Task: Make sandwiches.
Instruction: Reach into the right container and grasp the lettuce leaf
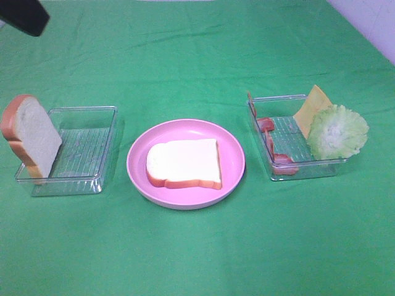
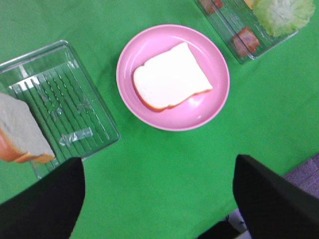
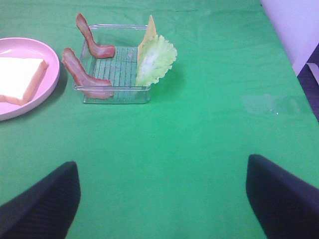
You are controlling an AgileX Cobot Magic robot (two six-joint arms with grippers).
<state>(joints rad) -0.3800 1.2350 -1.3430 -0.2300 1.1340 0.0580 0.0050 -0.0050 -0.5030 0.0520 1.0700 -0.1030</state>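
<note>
Bread slice point(image 1: 184, 163) lies flat on the pink plate point(image 1: 233, 154), white face up and bare, orange-brown crust showing along its near edge. Plate sits mid-table on the green cloth point(image 1: 197, 253), between two clear trays and touching neither.

Second bread slice point(image 1: 29, 137) stands on edge at the left end of the left tray point(image 1: 86, 145), tilted, its upper part leaning out over the tray's left wall. The two slices are well apart, so the sandwich is not yet stacked.

Right tray point(image 1: 285, 132) carries the fillings:
- bacon strips point(image 1: 281, 161): two, along the left wall, one toward the far corner and one at the near corner, each with an end curling up above the rim.
- cheese square point(image 1: 313, 106): leans in the far-right corner, upper part sticking out past the rim.
- lettuce point(image 1: 337, 131): leans on the right wall just beside the cheese and partly in front of it, overhanging the rim.

Left tool point(image 2: 158, 162): fingers point(image 2: 45, 204) spread wide, nothing between them. It hangs over the cloth on the near side of the plate and left tray.

Right tool point(image 3: 162, 163): fingers point(image 3: 284, 199) likewise spread wide, nothing held. It hangs over cloth on the near side of the right tray, apart from it.

Dark rounded shape point(image 1: 24, 15) cuts into the far-left corner of the exterior view; cannot tell what it is.
</note>
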